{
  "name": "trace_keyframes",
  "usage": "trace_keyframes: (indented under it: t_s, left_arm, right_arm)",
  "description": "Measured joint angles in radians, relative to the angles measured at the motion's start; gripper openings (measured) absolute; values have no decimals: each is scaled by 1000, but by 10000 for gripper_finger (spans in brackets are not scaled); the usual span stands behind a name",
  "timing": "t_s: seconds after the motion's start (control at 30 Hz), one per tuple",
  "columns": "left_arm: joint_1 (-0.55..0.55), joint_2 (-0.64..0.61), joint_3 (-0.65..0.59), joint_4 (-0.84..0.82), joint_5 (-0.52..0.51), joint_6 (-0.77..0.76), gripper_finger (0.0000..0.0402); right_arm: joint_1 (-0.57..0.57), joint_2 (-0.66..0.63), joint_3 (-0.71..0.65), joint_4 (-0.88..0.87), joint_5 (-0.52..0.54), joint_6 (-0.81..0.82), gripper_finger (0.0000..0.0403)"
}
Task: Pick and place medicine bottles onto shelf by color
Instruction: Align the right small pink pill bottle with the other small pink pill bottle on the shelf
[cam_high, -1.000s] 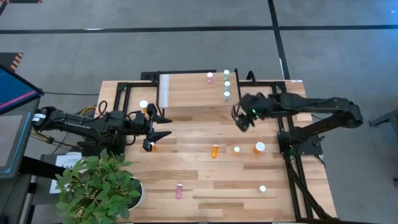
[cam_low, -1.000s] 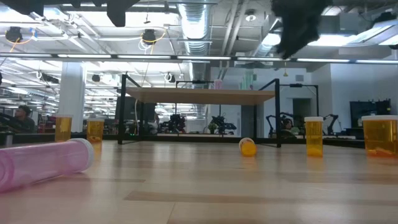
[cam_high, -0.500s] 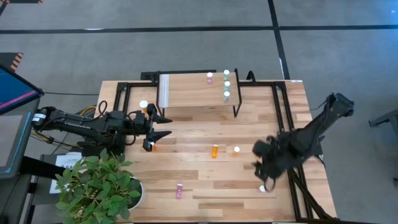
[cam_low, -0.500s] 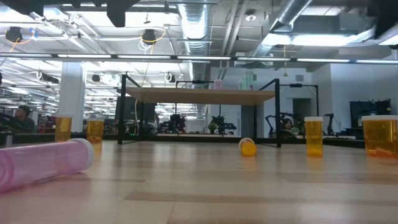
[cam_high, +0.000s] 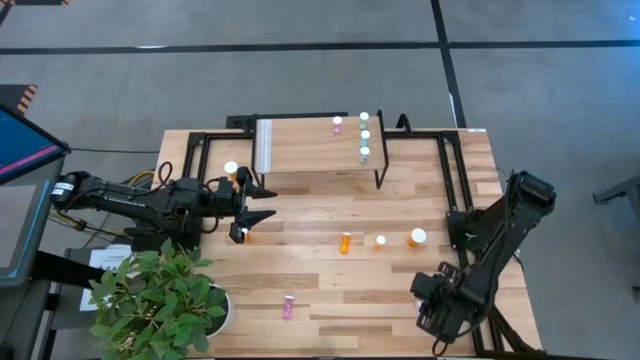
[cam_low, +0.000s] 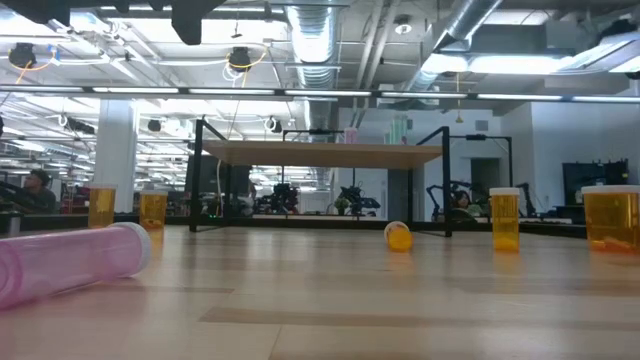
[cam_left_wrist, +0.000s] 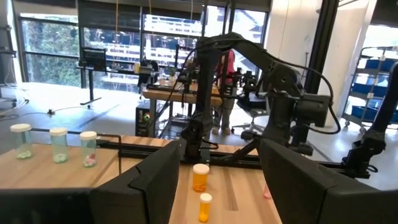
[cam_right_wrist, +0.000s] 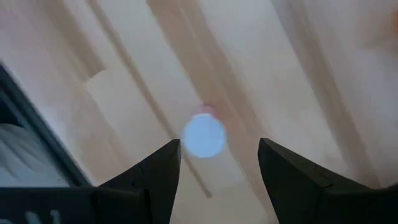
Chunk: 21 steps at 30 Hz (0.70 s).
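While the right gripper (cam_right_wrist: 214, 186) hangs with fingers apart, a white-capped pink bottle (cam_right_wrist: 204, 136) stands right below; no readable label.

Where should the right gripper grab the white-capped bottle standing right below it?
Grip the bottle by its round white cap, coming straight down from above. It stands upright, cap facing the right gripper, whose open fingers sit either side of it.

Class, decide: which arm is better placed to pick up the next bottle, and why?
Right. The right gripper hangs open directly above a white-capped bottle, seen between its fingers. The left gripper waits beside the shelf.
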Motion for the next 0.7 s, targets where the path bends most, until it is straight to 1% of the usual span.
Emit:
trace_keyframes:
  t_s: [0.43, 0.7]
  left_arm:
    - [0, 0, 0, -3, 0, 8, 210]
    - [0, 0, 0, -3, 0, 8, 210]
  right_arm:
    - [-3, 17, 0, 17, 0, 7, 235]
    - [-3, 79, 0, 23, -3, -9, 235]
